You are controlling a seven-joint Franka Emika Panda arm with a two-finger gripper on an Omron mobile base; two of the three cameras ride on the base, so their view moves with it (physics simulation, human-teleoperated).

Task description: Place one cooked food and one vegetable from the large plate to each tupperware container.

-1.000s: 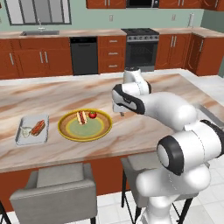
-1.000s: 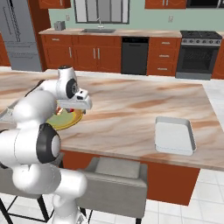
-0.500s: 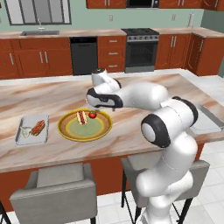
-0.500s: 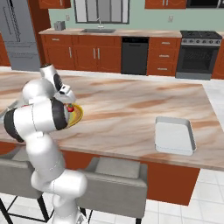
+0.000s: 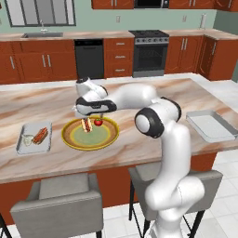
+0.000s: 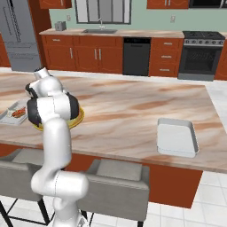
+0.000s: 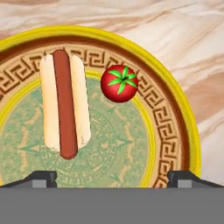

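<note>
Above the large plate [image 7: 183,113], the pincer [image 7: 111,177] hangs wide open, gripping nothing.

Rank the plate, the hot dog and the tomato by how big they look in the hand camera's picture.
1. The large plate, far the largest; its edges run out of frame.
2. The hot dog, long, in its bun.
3. The tomato, smallest.

All three lie at about one depth, so nearness hardly skews this.

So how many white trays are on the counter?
2. One tray sits beside the large plate with food in it; the other tray sits empty near the counter's far end.
</note>
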